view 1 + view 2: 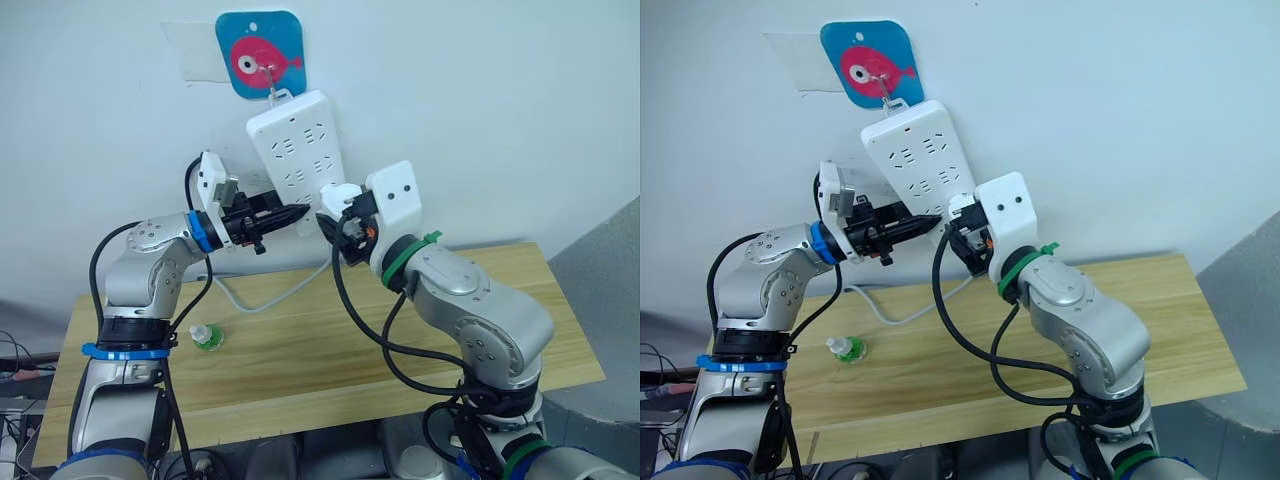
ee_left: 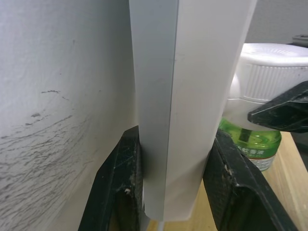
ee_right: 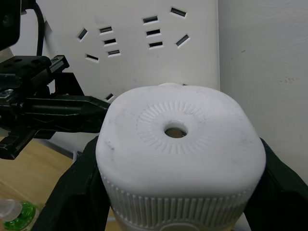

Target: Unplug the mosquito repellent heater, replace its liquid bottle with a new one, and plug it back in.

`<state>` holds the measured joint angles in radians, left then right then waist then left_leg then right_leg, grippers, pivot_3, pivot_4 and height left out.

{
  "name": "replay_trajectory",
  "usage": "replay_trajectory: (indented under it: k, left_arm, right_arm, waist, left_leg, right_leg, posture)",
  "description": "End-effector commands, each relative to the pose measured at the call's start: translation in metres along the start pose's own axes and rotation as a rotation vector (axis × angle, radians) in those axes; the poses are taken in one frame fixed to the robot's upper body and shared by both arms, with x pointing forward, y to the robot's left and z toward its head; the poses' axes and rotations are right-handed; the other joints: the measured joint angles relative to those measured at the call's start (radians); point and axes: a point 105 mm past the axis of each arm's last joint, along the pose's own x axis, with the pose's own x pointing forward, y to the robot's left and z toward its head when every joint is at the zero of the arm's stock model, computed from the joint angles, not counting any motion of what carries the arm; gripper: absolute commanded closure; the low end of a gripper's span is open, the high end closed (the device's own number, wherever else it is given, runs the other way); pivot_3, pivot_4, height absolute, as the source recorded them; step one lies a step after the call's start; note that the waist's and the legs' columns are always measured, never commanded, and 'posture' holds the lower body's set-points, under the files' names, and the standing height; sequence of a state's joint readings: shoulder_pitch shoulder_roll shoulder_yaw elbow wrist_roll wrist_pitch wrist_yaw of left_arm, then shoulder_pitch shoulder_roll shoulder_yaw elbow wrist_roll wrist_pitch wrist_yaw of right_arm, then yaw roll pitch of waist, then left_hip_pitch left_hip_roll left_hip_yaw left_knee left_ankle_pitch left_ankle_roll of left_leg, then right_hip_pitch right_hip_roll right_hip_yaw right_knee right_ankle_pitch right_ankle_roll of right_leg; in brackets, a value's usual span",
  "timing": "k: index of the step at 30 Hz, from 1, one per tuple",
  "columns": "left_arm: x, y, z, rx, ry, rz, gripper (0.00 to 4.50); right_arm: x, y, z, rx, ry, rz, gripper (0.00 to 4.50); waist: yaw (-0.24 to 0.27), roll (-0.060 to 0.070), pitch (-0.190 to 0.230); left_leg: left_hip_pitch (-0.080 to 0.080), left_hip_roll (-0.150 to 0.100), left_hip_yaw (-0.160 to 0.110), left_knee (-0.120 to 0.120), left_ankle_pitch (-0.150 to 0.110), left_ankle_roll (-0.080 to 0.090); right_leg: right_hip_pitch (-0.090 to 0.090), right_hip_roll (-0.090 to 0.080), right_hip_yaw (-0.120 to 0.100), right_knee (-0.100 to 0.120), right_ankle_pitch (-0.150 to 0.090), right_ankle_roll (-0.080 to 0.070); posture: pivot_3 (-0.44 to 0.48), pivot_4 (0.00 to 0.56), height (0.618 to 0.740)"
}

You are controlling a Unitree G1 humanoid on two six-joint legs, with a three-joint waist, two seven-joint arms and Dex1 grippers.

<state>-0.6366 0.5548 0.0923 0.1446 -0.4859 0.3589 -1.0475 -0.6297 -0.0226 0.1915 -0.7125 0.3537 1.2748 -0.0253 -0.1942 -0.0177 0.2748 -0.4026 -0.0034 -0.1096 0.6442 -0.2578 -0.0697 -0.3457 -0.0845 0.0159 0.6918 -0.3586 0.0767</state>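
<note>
Head views: a long white multi-socket power strip (image 1: 297,147) hangs tilted on a white wall from a blue square hook plate with a pink fish (image 1: 259,54). Its white cable (image 1: 268,296) drops to a light wooden desk (image 1: 330,345), where a small green bottle with a clear cap (image 1: 206,336) lies.
Left hand (image 1: 300,213): reaches to the strip's lower edge.
Right hand (image 1: 335,222): raised at the strip's lower end, closed on a small white rounded plastic mosquito repellent heater (image 1: 339,196).
Left wrist view: black fingers (image 2: 114,185) clamp the strip's edge between them; the heater's green liquid bottle (image 2: 255,143) shows beside it.
Right wrist view: black fingers (image 3: 77,190) grip the heater's sides, vent hole facing the camera, heater against the strip's lower sockets.
</note>
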Motion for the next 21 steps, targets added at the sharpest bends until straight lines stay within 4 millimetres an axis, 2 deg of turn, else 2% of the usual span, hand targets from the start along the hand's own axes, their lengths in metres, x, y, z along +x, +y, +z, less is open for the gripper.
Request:
replay_trajectory:
  k: [1,10,16,21]
  left_arm:
    - [-0.004,0.015,-0.002,0.011,0.028,0.102,3.20]
    - [-0.006,0.014,-0.003,0.015,0.041,0.088,3.20]
    - [-0.009,0.011,-0.006,0.029,0.052,0.064,3.20]
    - [-0.010,0.012,-0.008,0.030,0.061,0.068,3.20]
  right_arm:
    - [-0.009,0.005,0.014,-0.016,-0.057,0.019,1.51]
    - [-0.028,-0.013,0.013,-0.019,-0.045,-0.014,1.51]
    - [-0.058,-0.013,0.013,0.011,-0.071,0.163,1.51]
    - [-0.071,-0.016,0.011,-0.001,-0.044,0.254,1.51]
  waist:
    - [0.000,0.000,0.001]
    - [0.000,0.000,0.002]
    - [-0.003,0.000,0.003]
    - [-0.004,0.000,0.003]
  left_leg:
    - [0.000,0.000,0.000,0.000,0.000,0.000]
    - [0.000,0.000,0.000,0.000,0.000,0.000]
    - [0.000,0.000,0.001,0.000,0.000,0.000]
    - [0.000,0.000,0.002,0.000,0.000,0.000]
  right_leg:
    - [0.000,0.000,0.000,0.001,0.000,0.000]
    - [0.000,0.000,0.000,0.002,0.000,0.000]
    - [0.000,0.000,0.001,0.001,0.000,0.000]
    - [0.000,0.000,0.001,0.000,0.000,0.000]
  posture:
    - [-0.339,0.301,0.740]
    - [-0.351,0.298,0.740]
    - [-0.363,0.293,0.740]
    - [-0.368,0.287,0.740]
